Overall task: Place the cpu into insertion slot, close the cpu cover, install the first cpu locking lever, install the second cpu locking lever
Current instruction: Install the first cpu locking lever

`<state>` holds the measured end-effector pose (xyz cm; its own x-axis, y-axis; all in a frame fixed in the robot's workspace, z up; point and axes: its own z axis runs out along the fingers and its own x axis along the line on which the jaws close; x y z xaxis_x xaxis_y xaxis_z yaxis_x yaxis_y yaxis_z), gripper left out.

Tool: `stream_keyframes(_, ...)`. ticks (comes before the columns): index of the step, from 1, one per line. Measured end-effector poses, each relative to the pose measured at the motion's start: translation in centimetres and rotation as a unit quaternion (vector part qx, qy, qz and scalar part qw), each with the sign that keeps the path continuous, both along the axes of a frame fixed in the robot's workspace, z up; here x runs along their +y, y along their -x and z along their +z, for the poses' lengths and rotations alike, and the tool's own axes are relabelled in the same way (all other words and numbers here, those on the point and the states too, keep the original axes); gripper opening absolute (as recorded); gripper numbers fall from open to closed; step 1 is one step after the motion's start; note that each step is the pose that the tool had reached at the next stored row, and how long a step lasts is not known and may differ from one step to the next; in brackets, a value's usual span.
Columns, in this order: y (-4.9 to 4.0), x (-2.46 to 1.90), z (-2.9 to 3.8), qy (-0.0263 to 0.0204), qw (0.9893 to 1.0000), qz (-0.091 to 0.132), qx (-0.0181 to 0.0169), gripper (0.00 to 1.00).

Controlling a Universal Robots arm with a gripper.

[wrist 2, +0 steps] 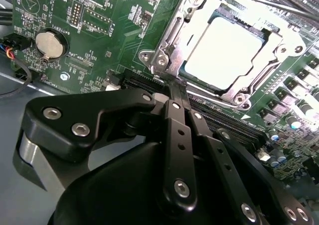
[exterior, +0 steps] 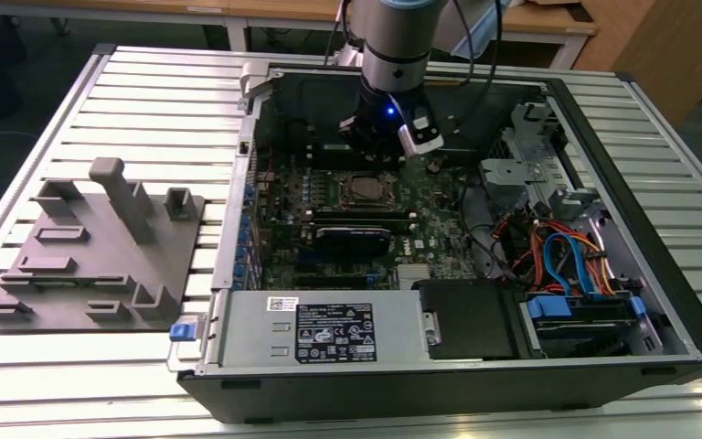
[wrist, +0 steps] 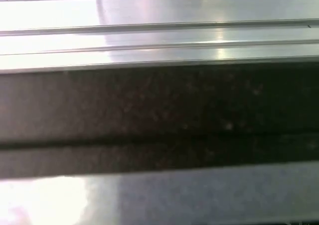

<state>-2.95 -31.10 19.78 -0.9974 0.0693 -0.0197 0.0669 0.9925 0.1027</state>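
Cpu (wrist 2: 225, 47) under closed cpu cover (wrist 2: 279, 60), pincer (wrist 2: 174, 88) beside.

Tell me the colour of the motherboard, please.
Green; the motherboard shows best in the second wrist view.

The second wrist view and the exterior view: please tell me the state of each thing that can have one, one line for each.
cpu: seated flat in the insertion slot.
cpu cover: closed down around the cpu.
tool: shut, tips at the cover's corner.
computer case: lying on its side, side panel off.
coin battery: seated in its holder.
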Motion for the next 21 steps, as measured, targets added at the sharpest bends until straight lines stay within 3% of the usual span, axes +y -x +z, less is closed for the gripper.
stream_keyframes(11, 0.00, 0.06, -0.31, 0.0001, 1.0000, 0.000, -0.0003, 0.10)
stream_keyframes(17, -0.01, 0.07, 0.39, 0.0000, 1.0000, 0.000, -0.0004, 0.10)
stream_keyframes(21, -0.01, -0.03, 0.41, 0.0001, 1.0000, 0.000, -0.0003, 0.10)
